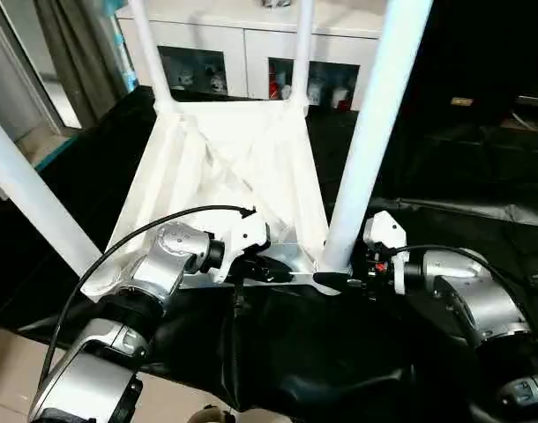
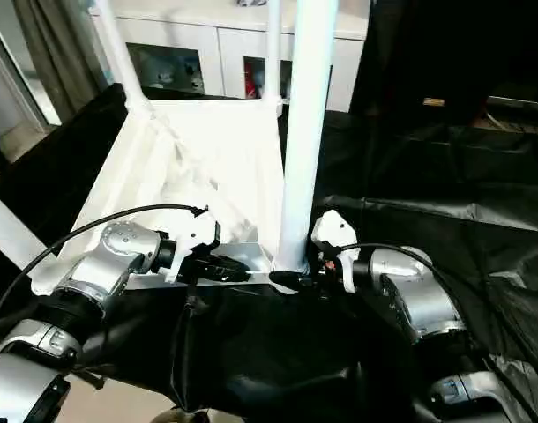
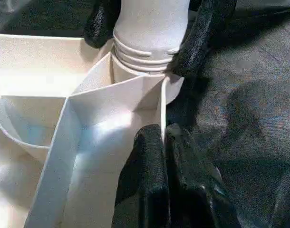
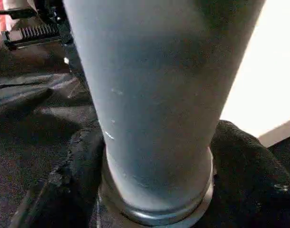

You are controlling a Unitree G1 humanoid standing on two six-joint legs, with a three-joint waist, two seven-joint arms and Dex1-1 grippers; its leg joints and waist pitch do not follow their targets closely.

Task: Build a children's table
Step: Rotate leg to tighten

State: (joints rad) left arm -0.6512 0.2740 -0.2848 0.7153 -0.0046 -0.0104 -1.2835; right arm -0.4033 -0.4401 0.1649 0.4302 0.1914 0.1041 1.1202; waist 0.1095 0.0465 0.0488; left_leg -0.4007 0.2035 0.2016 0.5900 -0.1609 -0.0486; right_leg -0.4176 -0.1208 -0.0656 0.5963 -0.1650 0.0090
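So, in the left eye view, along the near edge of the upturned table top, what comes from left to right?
Near left leg → left gripper, shut on the table top's rim → near right leg → right gripper, around that leg's base.

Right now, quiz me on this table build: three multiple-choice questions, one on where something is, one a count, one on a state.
1. Where is the right gripper?
A. On the cabinet
B. At the base of the near right leg
C. On the far left leg

2. How many legs stand up from the upturned table top?
A. Two
B. Three
C. Four

3. What is the left gripper doing?
A. Hanging wide open over the cloth
B. Pinching a rib of the table top
C. Holding a loose leg

Answers:
1 B: the right gripper has a finger on each side of the near right leg at its socket.
2 C: four white legs rise from the table top.
3 B: the left gripper is shut on a thin white rib.
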